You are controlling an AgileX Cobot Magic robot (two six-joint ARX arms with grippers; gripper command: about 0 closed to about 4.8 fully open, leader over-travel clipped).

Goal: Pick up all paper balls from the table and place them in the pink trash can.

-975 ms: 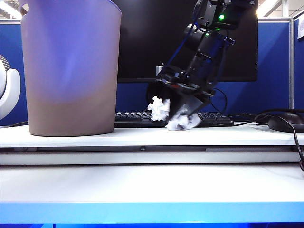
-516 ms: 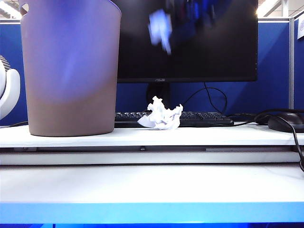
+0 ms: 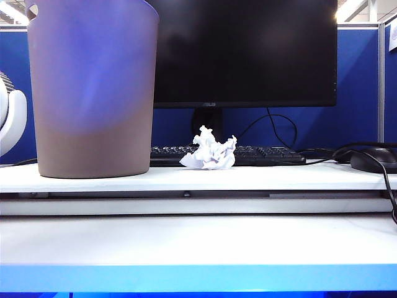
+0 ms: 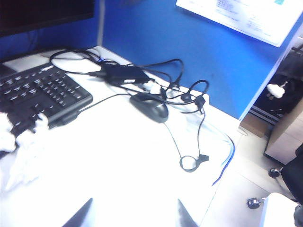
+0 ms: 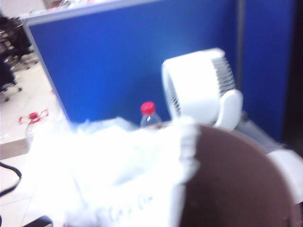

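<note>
One white spiky paper ball [image 3: 211, 153] lies on the table [image 3: 198, 239] in front of the keyboard, right of the pink trash can [image 3: 93, 87]; neither arm shows in the exterior view. The left wrist view catches that ball [image 4: 19, 151] beside the keyboard, well off to the side of my left gripper [image 4: 135, 215], which hangs open and empty over bare white table. In the right wrist view a second white paper ball [image 5: 109, 175] fills the space at my right gripper [image 5: 137, 213] and hides its fingers. It hangs at the rim of the trash can's dark inside [image 5: 236, 189].
A black keyboard [image 3: 248, 154] and a monitor [image 3: 242, 53] stand behind the ball. A black mouse [image 4: 150, 106] and tangled cables [image 4: 189, 142] lie near the table's right end. A white fan [image 5: 203, 90] and a red-capped bottle [image 5: 149, 113] stand beyond the can.
The right arm rose out of the exterior view, carrying one white paper ball up and leftward. The other ball stayed by the keyboard, nudged slightly.
</note>
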